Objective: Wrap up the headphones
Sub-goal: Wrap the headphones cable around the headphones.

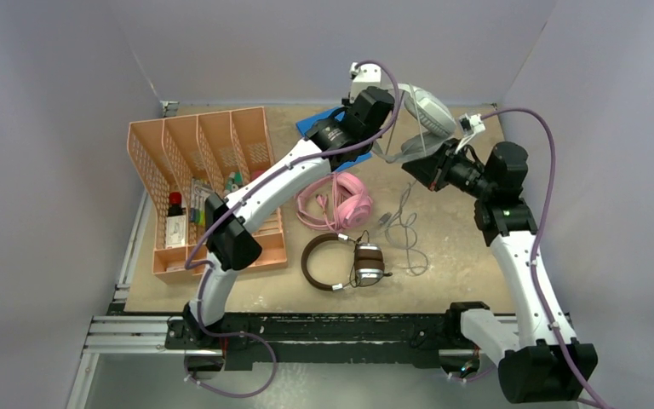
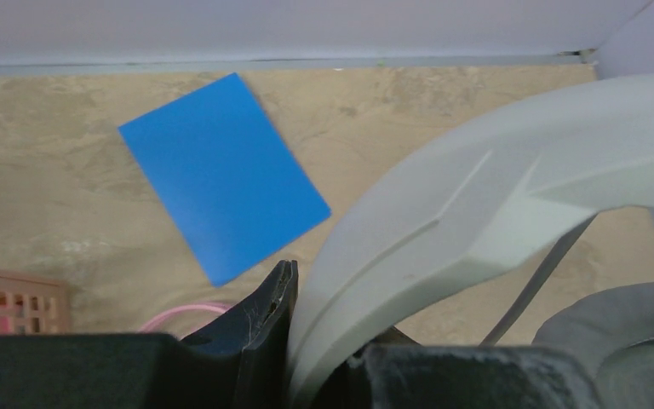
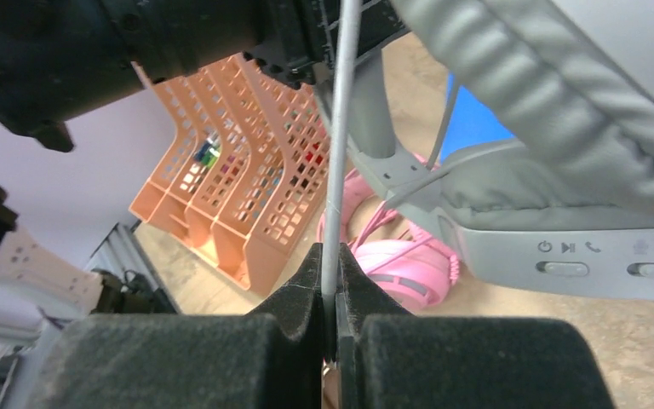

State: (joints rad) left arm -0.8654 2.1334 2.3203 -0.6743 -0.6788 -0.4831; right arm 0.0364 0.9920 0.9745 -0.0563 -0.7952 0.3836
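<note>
**A:** From overhead, what has the left gripper [image 1: 392, 126] got?

**B:** It is raised over the far side of the table [image 1: 460, 273], closed on the light-grey headset [image 1: 430, 112]. The headset hangs in the air just to the gripper's right. The blue card [image 1: 313, 128] lies on the table to its left, partly under its wrist.

**A:** And the right gripper [image 1: 410, 162]?

**B:** It sits just nearer than the left one, below the headset's lower ear cup. The grey cable [image 1: 407, 230] drops from it into a loose tangle on the table on its near side. The pink headset [image 1: 345, 203] lies flat to its left. The brown-and-silver headset [image 1: 345, 262] lies just on the near side of the pink one. The orange file rack [image 1: 196, 179] stands well to the left of both grippers.

**A:** What does the left wrist camera show?

**B:** The fingers are almost together, with the grey headband wedged between them and sweeping up to the right. The blue card lies flat ahead and to the left. The pink headset's headband shows just past the left finger.

**A:** And the right wrist camera?

**B:** The pads are pressed shut on the grey cable, which rises straight up from between them. The headset's ear cup, with buttons along its edge, is above and to the right. The pink headset lies beyond the fingertips and the rack is to the left. The left arm [image 3: 94, 51] crosses overhead.
</note>
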